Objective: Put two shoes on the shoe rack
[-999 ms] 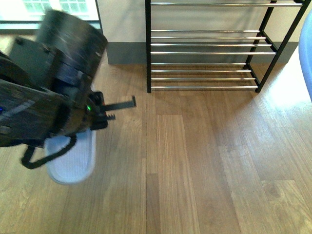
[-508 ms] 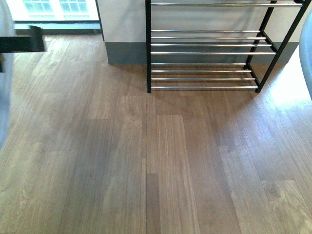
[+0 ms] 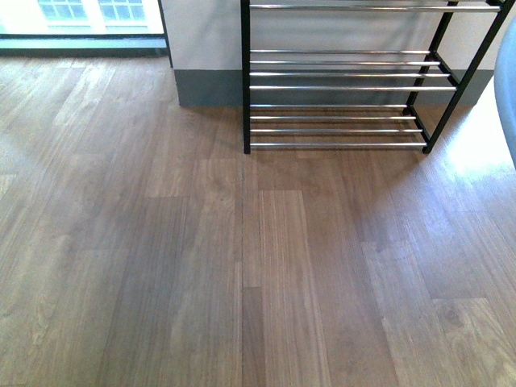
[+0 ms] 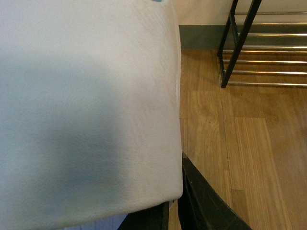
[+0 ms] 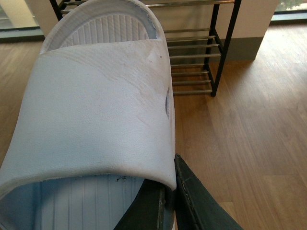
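Note:
In the left wrist view a pale blue slide slipper (image 4: 86, 105) fills most of the picture, and my left gripper (image 4: 173, 213) is shut on the edge of its strap. My right gripper (image 5: 169, 201) is shut on the strap edge of a second pale blue slide slipper (image 5: 96, 110), whose ribbed footbed shows. The shoe rack (image 3: 347, 76), a black frame with chrome rod shelves, stands against the far wall with nothing on its visible shelves. It also shows beyond each slipper as the shoe rack (image 4: 249, 48) and the shoe rack (image 5: 201, 52). Neither arm appears in the front view.
Wood plank floor (image 3: 242, 266) stretches from me to the rack. A grey skirting and white wall (image 3: 201, 48) stand left of the rack, with a window (image 3: 81, 12) at far left. A pale blue blurred shape (image 3: 508, 89) sits at the right edge.
The left arm, with its slipper, swung left and out of the front view. The floor where it hung is now bare.

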